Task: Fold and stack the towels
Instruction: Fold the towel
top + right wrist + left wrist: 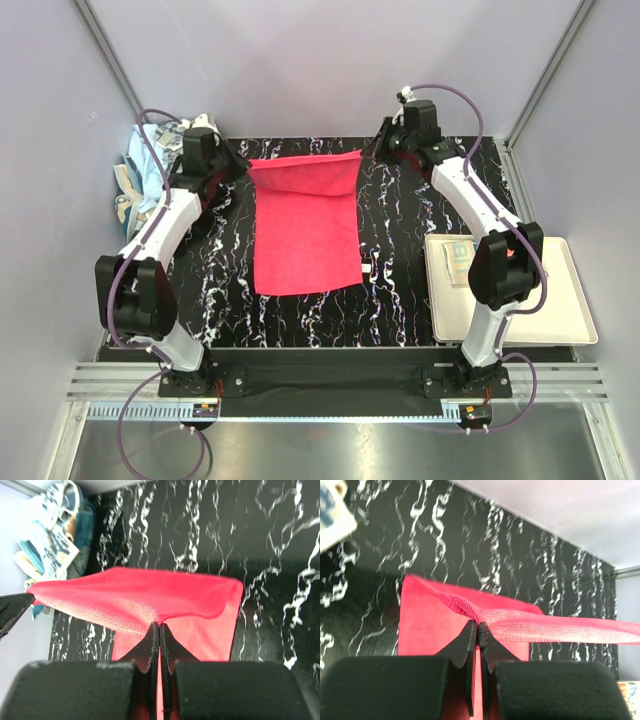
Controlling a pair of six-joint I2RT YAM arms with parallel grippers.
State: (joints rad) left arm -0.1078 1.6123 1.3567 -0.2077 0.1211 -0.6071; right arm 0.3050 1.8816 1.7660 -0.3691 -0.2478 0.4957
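A pink-red towel (305,235) hangs stretched between both grippers at the back of the black marbled table, and its lower part lies flat on the surface. My left gripper (243,165) is shut on the far left corner (479,625). At the far right corner my right gripper (368,152) pinches the hem, jaws shut (159,625). The raised edge sags slightly between them (150,597). More towels lie in a crumpled pile (148,175) at the far left, light blue and cream with letters (55,535). A folded patterned towel (460,260) rests on the tray.
A flat cream tray (560,300) sits at the table's right edge, partly behind the right arm. The left arm's elbow (135,290) stands over the near left of the table. Aluminium frame posts and grey walls close in the back and sides.
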